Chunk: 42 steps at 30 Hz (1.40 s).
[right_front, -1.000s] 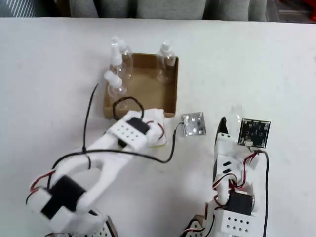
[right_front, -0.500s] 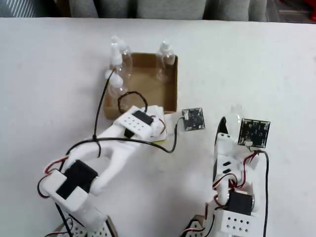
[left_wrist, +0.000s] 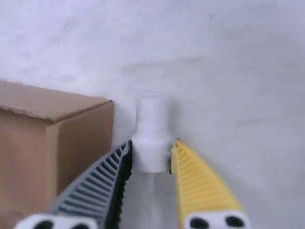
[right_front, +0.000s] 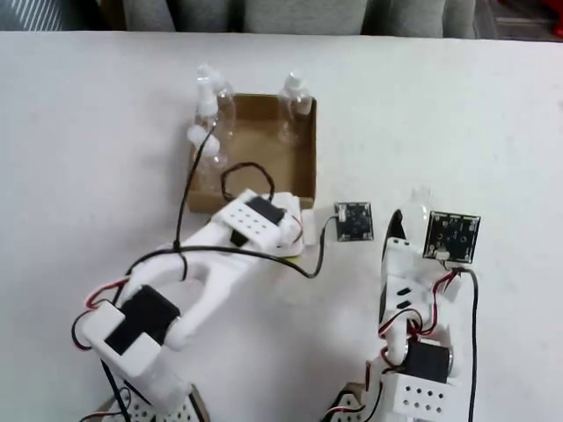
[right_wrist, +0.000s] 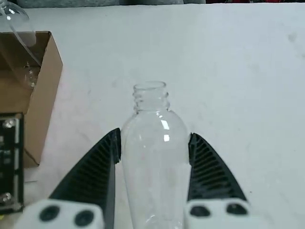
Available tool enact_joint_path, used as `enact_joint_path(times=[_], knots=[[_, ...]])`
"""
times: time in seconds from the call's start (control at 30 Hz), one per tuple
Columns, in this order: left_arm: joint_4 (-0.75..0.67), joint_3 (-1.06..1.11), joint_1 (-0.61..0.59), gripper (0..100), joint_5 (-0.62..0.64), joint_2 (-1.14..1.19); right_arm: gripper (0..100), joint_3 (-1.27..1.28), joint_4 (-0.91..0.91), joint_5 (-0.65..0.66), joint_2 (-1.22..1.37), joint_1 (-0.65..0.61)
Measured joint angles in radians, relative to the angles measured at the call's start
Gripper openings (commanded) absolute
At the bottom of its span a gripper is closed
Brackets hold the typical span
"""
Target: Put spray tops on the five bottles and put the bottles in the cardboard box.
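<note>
Spray top: a white spray top (left_wrist: 151,119) is pinched at its collar by the left hand (left_wrist: 150,148), one grey finger and one yellow finger pressed on either side. It is just beside an outer corner of the cardboard box (left_wrist: 57,143).
Open bottle: a clear bottle (right_wrist: 152,167) with a bare threaded neck is clamped around its body by the right hand (right_wrist: 155,137), black fingers tight on both flanks. From above it lies at about 4 o'clock from the box.
Cardboard box: open-topped, on the white desk (right_front: 457,105), toward 11 o'clock of the desk's centre.
Capped bottles: four stand at the box. One (right_front: 296,110) is at its 1 o'clock corner. Three (right_front: 214,104) (right_front: 204,149) are along its 9 to 11 o'clock side; whether these three stand inside the wall cannot be told.
Left arm: its wrist (right_front: 255,224) is over the box's 6 o'clock wall.
</note>
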Motion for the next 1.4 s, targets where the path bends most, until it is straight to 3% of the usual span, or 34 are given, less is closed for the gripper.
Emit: enact_joint_path(times=[0.23,0.4,0.63,0.83,1.03,1.23,1.4], knots=[[0.161,-0.026,0.043,2,0.028,-0.002,2.0,0.000,0.000,0.000,0.000,-0.002],[0.247,-0.026,0.044,2,0.150,-0.029,2.1,0.000,0.000,0.000,0.000,-0.002],[0.199,0.160,-0.040,2,0.296,-0.249,2.2,0.000,-0.028,0.000,0.000,-0.002],[0.095,0.328,-0.144,2,0.394,-0.428,2.1,0.066,-0.285,0.000,0.000,-0.087],[0.032,0.473,-0.155,2,0.417,-0.624,1.8,0.098,-0.623,0.000,0.003,-0.187],[0.031,0.562,-0.170,2,0.485,-0.864,1.7,0.100,-0.812,0.000,0.003,-0.301],[0.046,0.563,-0.272,2,0.608,-1.083,1.7,0.084,-0.887,0.000,0.003,-0.431]])
